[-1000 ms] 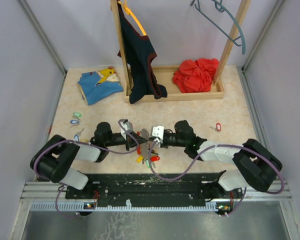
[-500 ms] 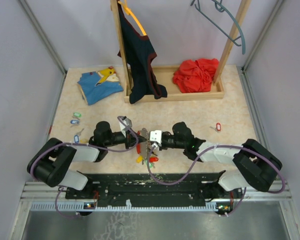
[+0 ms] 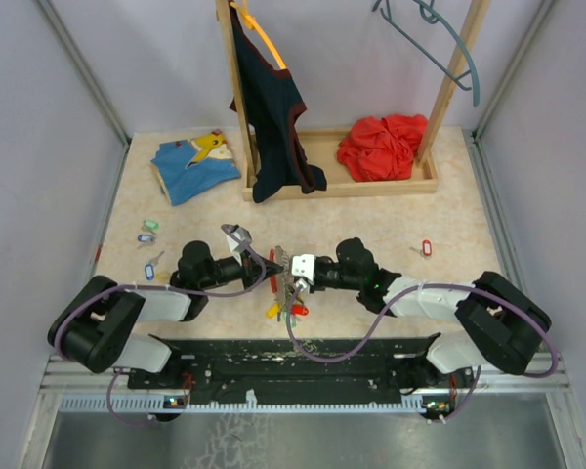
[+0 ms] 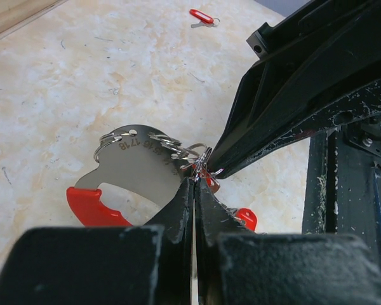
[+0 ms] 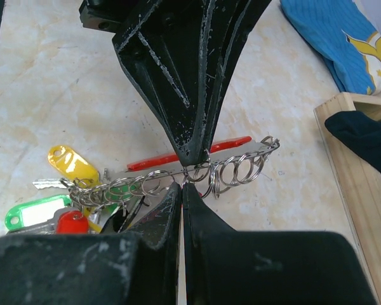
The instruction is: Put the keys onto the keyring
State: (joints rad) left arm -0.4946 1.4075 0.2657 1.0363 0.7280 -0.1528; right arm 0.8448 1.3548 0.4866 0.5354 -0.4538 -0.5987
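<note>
The left arm has shifted slightly. Left hand (image 4: pixel 195 182) and right hand (image 5: pixel 181 186) each clench the silver wire keyring (image 5: pixel 232 169) over the counter (image 3: pixel 391 210), colour-tagged silver keys (image 5: pixel 68 166) attached. Threading another probably needs a coil prised apart.

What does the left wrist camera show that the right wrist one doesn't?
Only left wrist: a loose red-tagged silver key on the table, and stamped lettering on the flat silver plate. Only right wrist: a yellow plastic tag, a green plastic tag, the blue cloth. Both: the silver wire rings, with left gripper and right gripper shut on them.
</note>
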